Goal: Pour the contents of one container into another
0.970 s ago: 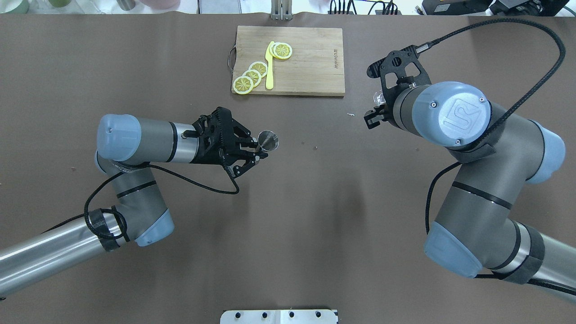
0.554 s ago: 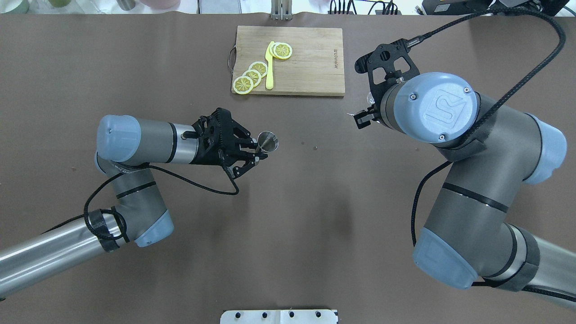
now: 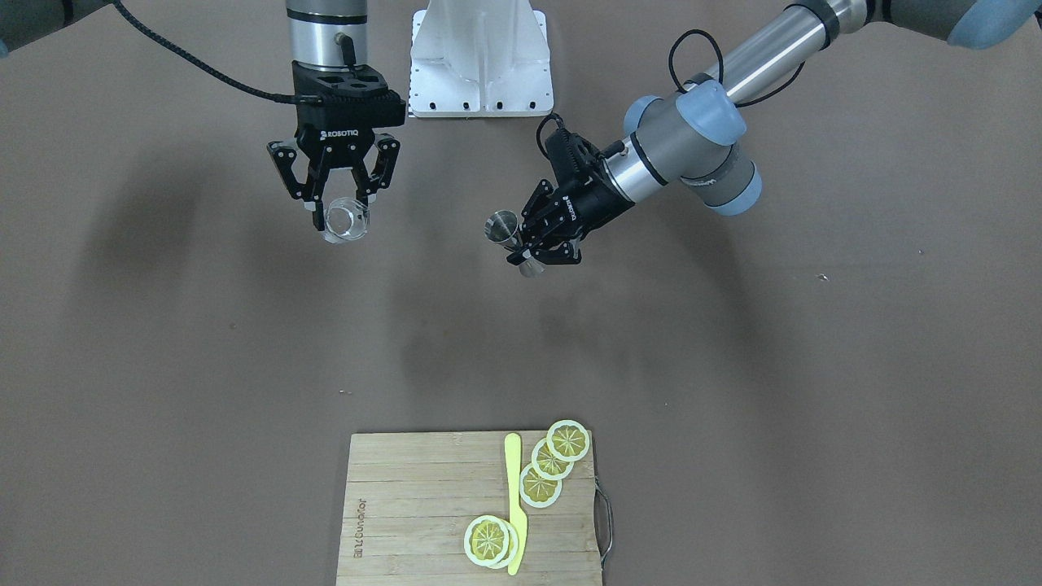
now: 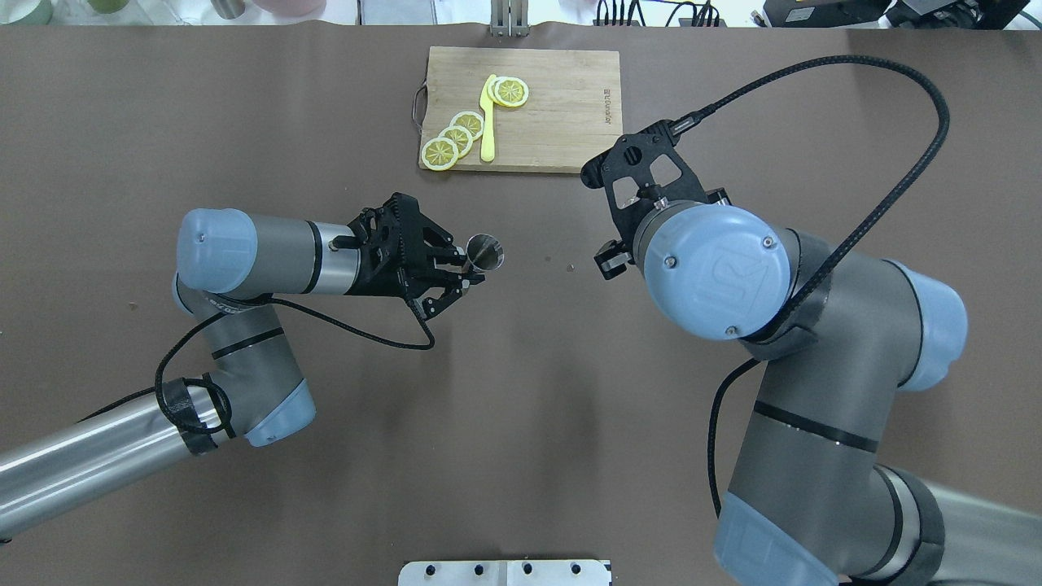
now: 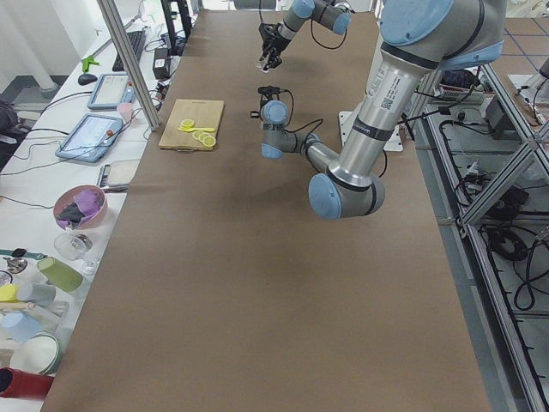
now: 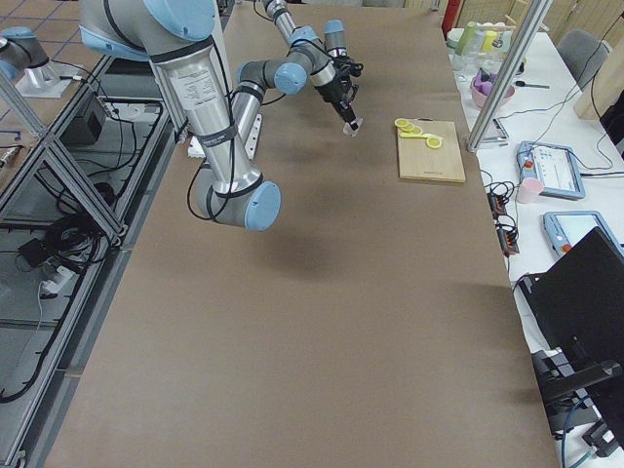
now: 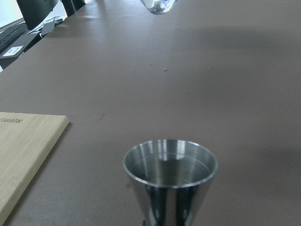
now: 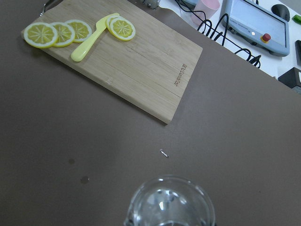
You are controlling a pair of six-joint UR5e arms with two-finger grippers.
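- Brown table covering is stretching out beneath both arms, with the pale wooden cutting board lying well beyond either set of fingers.
- The left gripper is pinching the small silver-grey hourglass metal jigger at its narrow waist, mouth up.
- The right gripper is clasping the short clear glass cup between its fingers, well apart from the jigger.
- To my eye, the cup is needing to sit just above the jigger's lip before any tipping, and a slow tilt is looking safest.

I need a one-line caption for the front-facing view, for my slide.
Left claw holds the metal jigger, right claw the glass cup, well apart; lemon slices lie on the cutting board.
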